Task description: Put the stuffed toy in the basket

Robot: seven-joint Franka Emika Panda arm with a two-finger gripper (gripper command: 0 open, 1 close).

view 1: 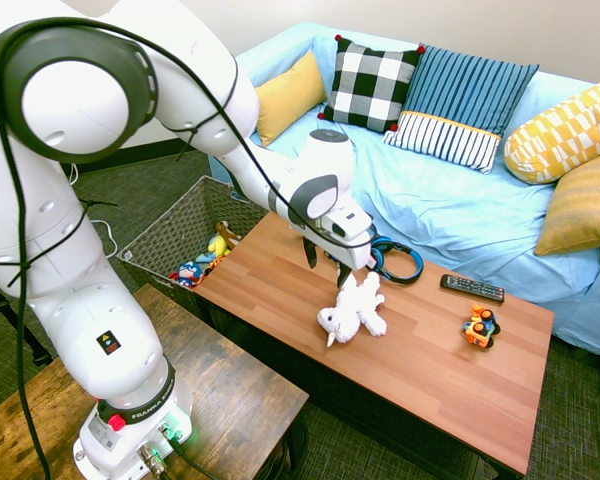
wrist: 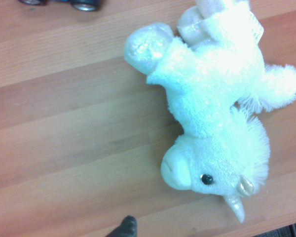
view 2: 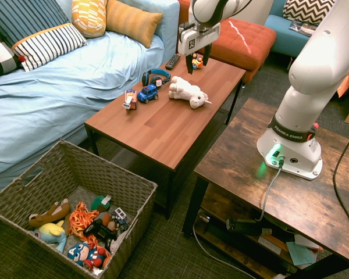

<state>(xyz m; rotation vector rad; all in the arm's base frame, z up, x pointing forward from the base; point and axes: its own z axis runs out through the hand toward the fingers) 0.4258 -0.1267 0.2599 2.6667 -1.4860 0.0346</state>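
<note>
Wooden table — stuffed toy lies just below the pincer; jaws wide, empty.

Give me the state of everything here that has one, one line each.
gripper: open, empty, pointing down above the toy
stuffed toy: lying flat on the coffee table, not held
basket: on the floor, upright, other toys inside
toy cars: standing on the table
</note>
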